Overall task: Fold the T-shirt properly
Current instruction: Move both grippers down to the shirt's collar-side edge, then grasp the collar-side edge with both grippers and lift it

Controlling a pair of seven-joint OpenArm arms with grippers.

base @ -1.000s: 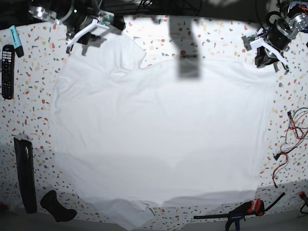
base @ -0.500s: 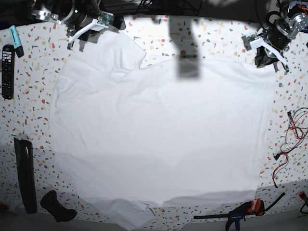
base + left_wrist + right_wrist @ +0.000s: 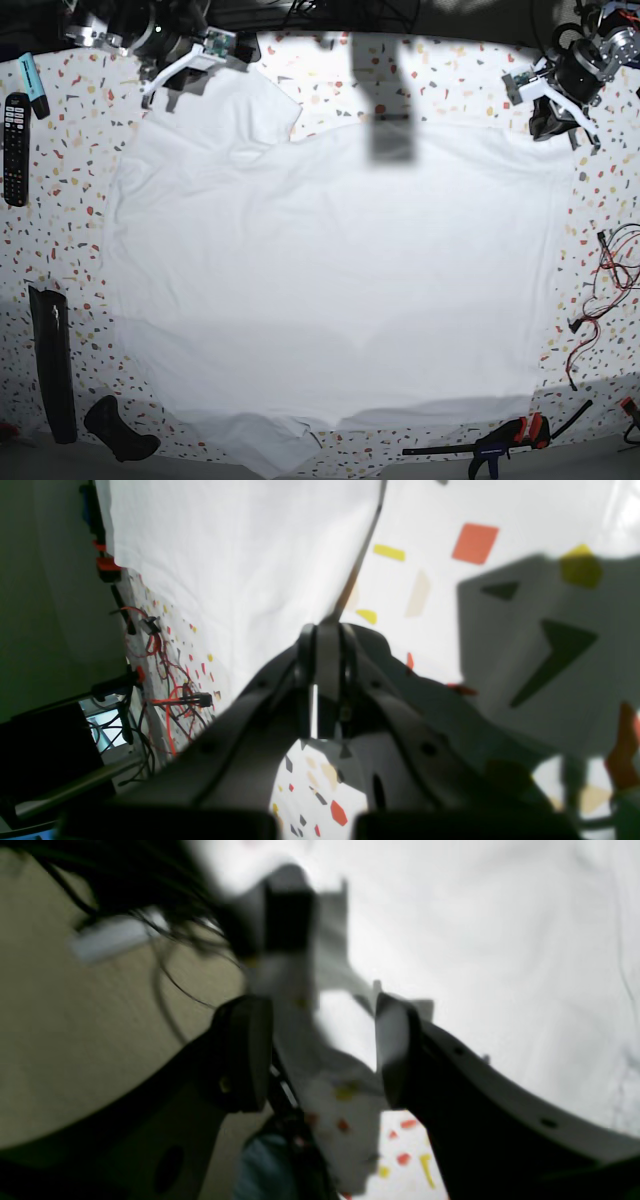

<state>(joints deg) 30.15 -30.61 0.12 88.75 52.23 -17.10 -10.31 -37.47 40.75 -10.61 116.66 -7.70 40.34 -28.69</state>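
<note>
The white T-shirt lies spread flat over most of the speckled table, with one sleeve at the far left and one at the near edge. My left gripper is at the shirt's far right corner. In the left wrist view it is shut, with the shirt's thin edge running into its tips. My right gripper hovers at the far left by the sleeve. In the blurred right wrist view it is open and empty, with the shirt beyond it.
A black remote and a teal marker lie at the far left. A long black bar and a black handle lie near left. A clamp and red wires are on the right.
My right gripper has come down a little and shifted slightly sideways by the sleeve. The left arm and the shirt have not moved.
</note>
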